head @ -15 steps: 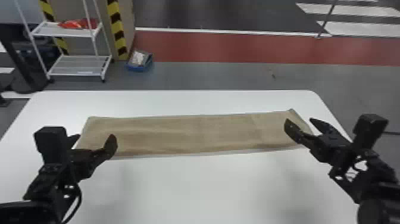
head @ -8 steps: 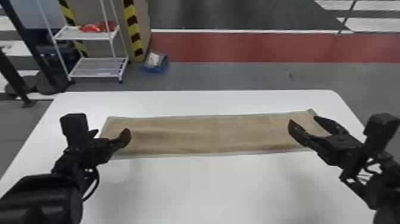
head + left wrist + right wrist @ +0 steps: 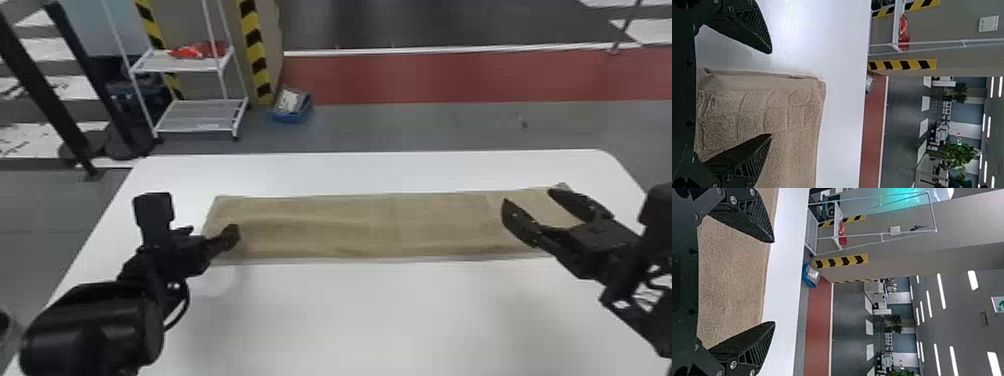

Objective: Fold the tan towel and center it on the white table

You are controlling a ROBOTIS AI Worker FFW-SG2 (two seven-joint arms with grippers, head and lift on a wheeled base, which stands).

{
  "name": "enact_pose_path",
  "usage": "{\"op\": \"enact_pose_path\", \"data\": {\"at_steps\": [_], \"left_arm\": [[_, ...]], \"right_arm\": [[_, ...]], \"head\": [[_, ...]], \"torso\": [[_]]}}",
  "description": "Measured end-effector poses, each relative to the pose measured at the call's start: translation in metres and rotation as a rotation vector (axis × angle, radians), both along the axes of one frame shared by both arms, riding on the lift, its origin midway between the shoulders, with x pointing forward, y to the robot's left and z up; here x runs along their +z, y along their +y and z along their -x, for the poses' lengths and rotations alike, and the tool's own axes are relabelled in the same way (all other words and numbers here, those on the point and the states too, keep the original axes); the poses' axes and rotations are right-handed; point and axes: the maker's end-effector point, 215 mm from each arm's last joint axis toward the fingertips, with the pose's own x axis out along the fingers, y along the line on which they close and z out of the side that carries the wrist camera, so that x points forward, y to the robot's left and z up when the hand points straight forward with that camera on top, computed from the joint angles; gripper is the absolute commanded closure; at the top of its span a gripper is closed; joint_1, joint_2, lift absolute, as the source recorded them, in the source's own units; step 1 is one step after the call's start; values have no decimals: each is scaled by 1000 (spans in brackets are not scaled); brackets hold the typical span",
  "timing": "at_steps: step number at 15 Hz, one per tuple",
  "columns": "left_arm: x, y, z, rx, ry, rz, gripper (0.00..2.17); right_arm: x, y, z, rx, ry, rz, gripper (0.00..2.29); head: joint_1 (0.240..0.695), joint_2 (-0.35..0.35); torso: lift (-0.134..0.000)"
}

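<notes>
Tan towel (image 3: 350, 225), long strip on white desk (image 3: 360, 320), lies below both our open jaws. Folding seems part done; next we likely need to pinch one end, bring inward.

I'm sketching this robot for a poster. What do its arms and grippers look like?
Both the left arm and right arm are black; the left has a rounded, glossy housing and a looping black cable. The left gripper and right gripper each have two flat, tapering black fingers with ribbed surfaces and silvery screws near their bases.
</notes>
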Motion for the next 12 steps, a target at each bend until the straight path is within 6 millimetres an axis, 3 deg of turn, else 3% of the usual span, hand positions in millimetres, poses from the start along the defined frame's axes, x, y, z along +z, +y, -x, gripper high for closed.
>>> {"op": "enact_pose_path", "data": {"at_steps": [2,5,7,8,12], "left_arm": [[2,4,-1,0,1,-6,903],[-4,2,0,-11,34,-3,1376],[-11,3,4,-10,71,-3,1504],[-14,3,6,-9,84,-2,1693],[-9,2,7,-5,88,7,1693]], "right_arm": [[1,6,0,8,0,8,154],[2,8,-1,13,-2,11,154],[2,9,-1,15,-3,12,154],[3,10,-1,17,-4,13,154],[6,12,-2,20,-11,12,154]], "head": [[695,99],[695,102],[695,103],[695,104],[695,106]], "torso": [[-113],[-113],[-113],[-113],[-113]]}}
